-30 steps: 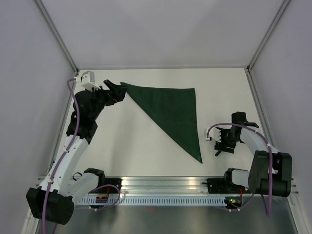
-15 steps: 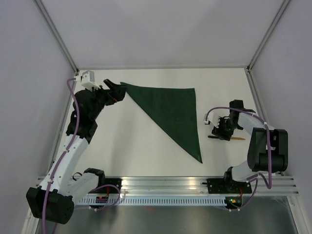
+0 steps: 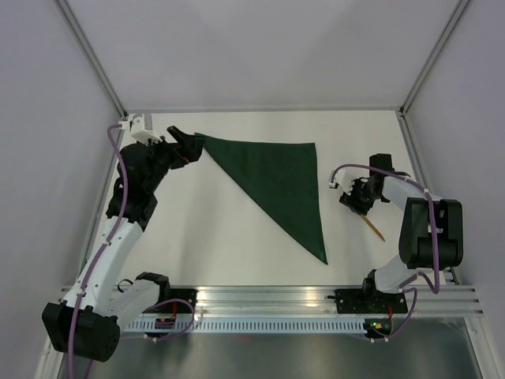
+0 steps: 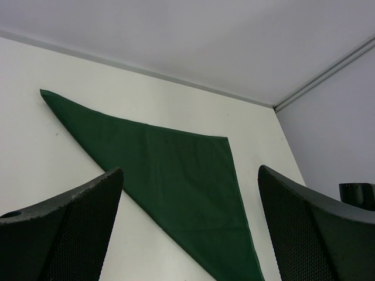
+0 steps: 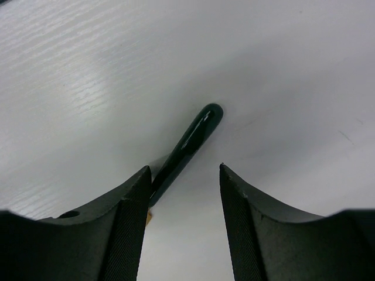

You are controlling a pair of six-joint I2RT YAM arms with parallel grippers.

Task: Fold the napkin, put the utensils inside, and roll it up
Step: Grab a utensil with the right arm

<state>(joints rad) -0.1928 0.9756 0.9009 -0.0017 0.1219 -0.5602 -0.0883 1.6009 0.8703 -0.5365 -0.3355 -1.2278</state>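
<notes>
Since the napkin (image 3: 280, 178) is lying folded in a triangle, we are straddling the knife (image 5: 190, 140) with our right gripper (image 5: 183, 175), fingers unclosed, for pickup.

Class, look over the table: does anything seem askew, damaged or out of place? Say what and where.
Nothing is damaged or spilled. The napkin lies flat in a neat triangle. Only the knife sits off it, slanted on the bare table to its right, its handle between the open fingers of the right hand.
</notes>
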